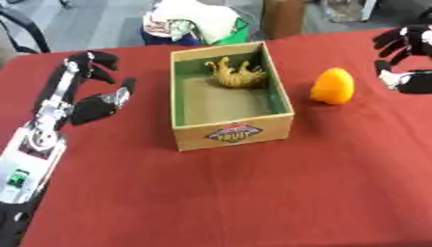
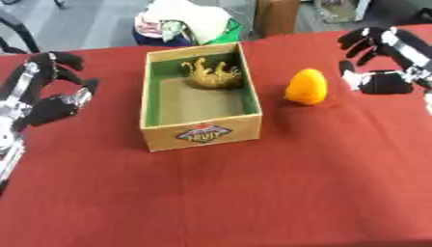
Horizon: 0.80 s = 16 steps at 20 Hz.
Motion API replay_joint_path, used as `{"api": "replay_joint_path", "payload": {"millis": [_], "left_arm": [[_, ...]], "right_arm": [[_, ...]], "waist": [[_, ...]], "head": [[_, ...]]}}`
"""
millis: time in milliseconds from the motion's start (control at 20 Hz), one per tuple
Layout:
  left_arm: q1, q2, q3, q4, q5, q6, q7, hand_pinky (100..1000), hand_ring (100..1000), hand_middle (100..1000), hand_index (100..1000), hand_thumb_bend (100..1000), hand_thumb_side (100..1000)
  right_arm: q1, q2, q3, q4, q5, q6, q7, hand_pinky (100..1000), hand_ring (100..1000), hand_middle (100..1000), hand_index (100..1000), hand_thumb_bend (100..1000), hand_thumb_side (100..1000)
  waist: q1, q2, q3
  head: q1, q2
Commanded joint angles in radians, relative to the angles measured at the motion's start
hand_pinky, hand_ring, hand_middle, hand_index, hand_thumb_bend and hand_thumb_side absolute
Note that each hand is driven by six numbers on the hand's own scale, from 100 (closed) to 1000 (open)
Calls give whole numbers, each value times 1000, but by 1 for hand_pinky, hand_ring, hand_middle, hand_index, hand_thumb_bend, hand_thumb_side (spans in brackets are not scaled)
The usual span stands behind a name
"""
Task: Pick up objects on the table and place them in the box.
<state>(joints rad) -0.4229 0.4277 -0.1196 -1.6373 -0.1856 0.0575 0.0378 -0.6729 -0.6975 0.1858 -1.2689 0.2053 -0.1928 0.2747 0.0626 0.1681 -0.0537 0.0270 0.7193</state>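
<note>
Orange fruit-shaped object lying on its side on the red surface, just to the left of the right hand, between this hand and the box, touching neither of them. Rounded at the top and right, narrower at the lower left.

Cardboard box open at the top, green on the inner walls, printed label on the near wall. Placed about midway between the two hands, nearer to the left hand than to the right one in the left eye view. Inside, at the far end, yellow-brown toy animal, lying tilted against the far wall; kind of animal not clear. Rest of the box floor bare.

Right hand at the far right, a little beyond the orange object, fingers spread and relaxed, thumb pointing toward the object, grasping nothing, not touching it.

Left hand at the left side, well apart from the box, fingers toward the box and bent, released, holding nothing. Silver forearm running down to the lower left corner.

Beyond the far edge of the surface, behind the box, pile of white and green cloth.
</note>
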Motion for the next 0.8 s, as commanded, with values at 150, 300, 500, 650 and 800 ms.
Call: {"api": "replay_joint_path", "payload": {"millis": [150,300,500,650,800], "left_arm": [[15,17,20,-49,19,-1,15,721,556,592,726,364,244],[28,14,23,-58,27,0,19,721,554,590,725,363,244],[37,9,26,-59,33,1,21,721,553,589,725,363,244],[42,6,26,-56,35,1,23,721,553,588,725,363,245],[43,4,27,-56,38,0,24,720,552,588,725,363,243]], "right_arm": [[-50,15,-4,89,74,-51,27,629,729,720,818,227,187],[-73,46,-7,145,129,-66,22,636,736,726,825,282,215],[-100,91,-15,224,216,-73,0,660,763,743,836,334,244],[-113,117,-24,270,285,-71,-34,697,800,766,845,354,256],[-120,136,-32,310,344,-64,-60,706,809,778,853,363,264]], "waist": [[-7,-15,16],[-5,-17,22],[-3,-19,26],[-1,-19,28],[0,-19,30]], "head": [[-14,-1],[-19,0],[-24,2],[-26,4],[-27,6]]}}
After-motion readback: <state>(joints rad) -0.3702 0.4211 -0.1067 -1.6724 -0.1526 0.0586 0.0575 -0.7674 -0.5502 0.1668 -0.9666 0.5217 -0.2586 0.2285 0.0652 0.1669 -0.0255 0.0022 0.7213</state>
